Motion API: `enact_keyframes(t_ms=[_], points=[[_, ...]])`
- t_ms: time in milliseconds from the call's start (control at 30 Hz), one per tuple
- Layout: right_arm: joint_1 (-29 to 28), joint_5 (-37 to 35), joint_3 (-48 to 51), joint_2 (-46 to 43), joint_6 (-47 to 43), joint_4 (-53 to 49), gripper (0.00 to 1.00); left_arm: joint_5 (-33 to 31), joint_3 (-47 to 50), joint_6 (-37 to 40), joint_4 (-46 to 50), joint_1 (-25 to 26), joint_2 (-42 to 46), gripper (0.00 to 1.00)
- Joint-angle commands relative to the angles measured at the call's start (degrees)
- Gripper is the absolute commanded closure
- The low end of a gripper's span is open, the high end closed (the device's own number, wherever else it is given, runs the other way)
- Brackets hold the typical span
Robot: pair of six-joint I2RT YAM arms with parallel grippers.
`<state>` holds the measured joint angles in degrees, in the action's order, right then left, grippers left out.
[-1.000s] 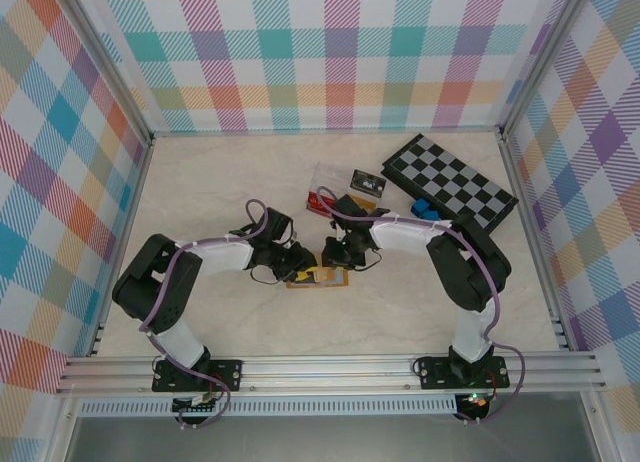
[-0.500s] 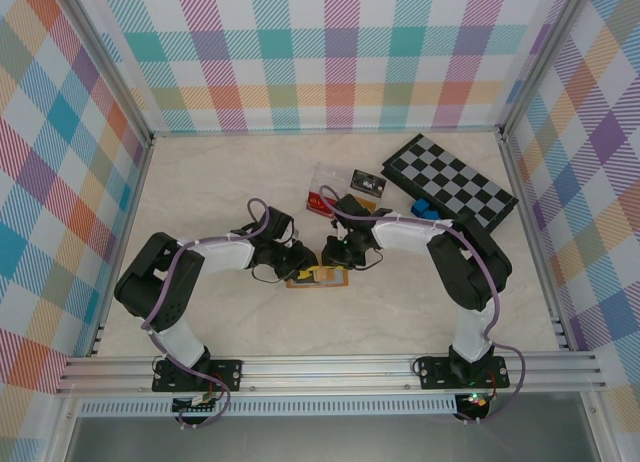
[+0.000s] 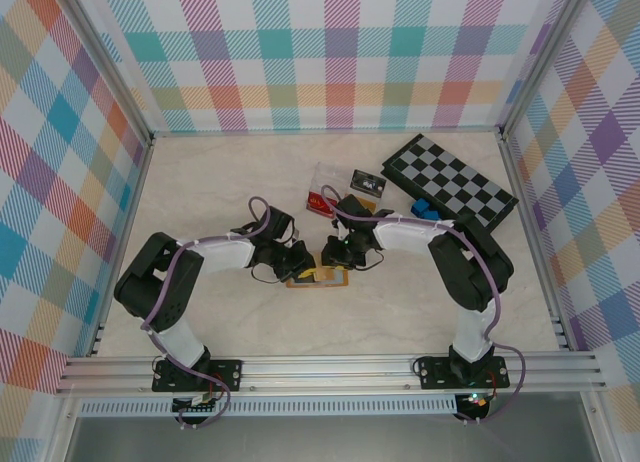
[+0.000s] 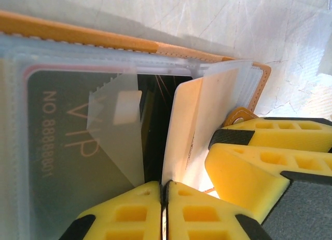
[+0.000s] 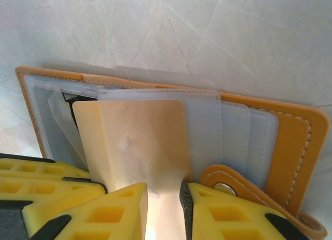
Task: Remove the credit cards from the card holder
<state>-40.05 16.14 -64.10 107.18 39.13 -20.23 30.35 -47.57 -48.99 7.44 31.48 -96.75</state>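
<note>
- The left gripper (image 4: 163, 198) clamps tight on the edge of the orange-yellow card (image 4: 179, 131).
- The right gripper (image 5: 164, 209) stands part-open with that card in its gap; I can't tell if it grips.
- The dark card (image 4: 62, 146) sits at ten o'clock, pocketed.
- The card holder (image 3: 320, 278) lies open mid-table.

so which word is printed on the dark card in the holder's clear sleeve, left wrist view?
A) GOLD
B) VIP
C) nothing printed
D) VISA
B: the dark card, lying under a clear sleeve of the open card holder, reads VIP beside a printed number.
</note>
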Motion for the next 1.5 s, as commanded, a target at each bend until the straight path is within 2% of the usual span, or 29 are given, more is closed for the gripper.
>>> enact_keyframes(t_ms=[0,100,167,500,633,767,967,1133,1300,1467], points=[[0.70,-0.89,2.22,-0.19,0.94,-1.40,0.72,-2.83,-1.24,2.53,5.82,0.53,2.67,0.94],[1.11,-0.96,2.53,-0.43,0.91,-1.40,0.72,-4.26,-2.15,3.77,8.00,0.51,4.13,0.98],[1.29,-0.94,2.82,-0.72,0.94,-1.11,0.71,-6.18,-3.07,5.18,12.68,0.51,5.31,1.00],[1.47,1.76,4.92,-4.44,1.04,3.40,0.69,-14.37,-7.80,10.88,25.88,0.34,10.97,1.00],[1.91,4.12,6.27,-9.84,0.33,6.81,0.63,-16.24,-9.62,11.28,28.81,0.11,14.50,1.00],[3.20,6.46,8.81,-16.77,0.56,10.33,0.54,-15.36,-9.81,10.44,28.03,-0.02,17.72,1.00],[7.26,13.64,13.18,-22.99,4.01,18.05,0.29,-8.84,-8.83,7.63,20.04,-0.98,21.97,1.00],[9.93,21.52,15.80,-23.92,9.89,26.69,0.18,-1.85,-6.24,1.75,6.22,-1.51,23.19,1.00],[11.73,25.91,14.64,-23.07,16.20,28.90,0.21,1.89,-4.57,-3.21,-3.62,-1.52,23.07,1.00],[11.93,29.62,13.03,-22.98,19.77,32.18,0.29,2.90,-2.42,-7.82,-10.27,-1.86,23.13,1.00]])
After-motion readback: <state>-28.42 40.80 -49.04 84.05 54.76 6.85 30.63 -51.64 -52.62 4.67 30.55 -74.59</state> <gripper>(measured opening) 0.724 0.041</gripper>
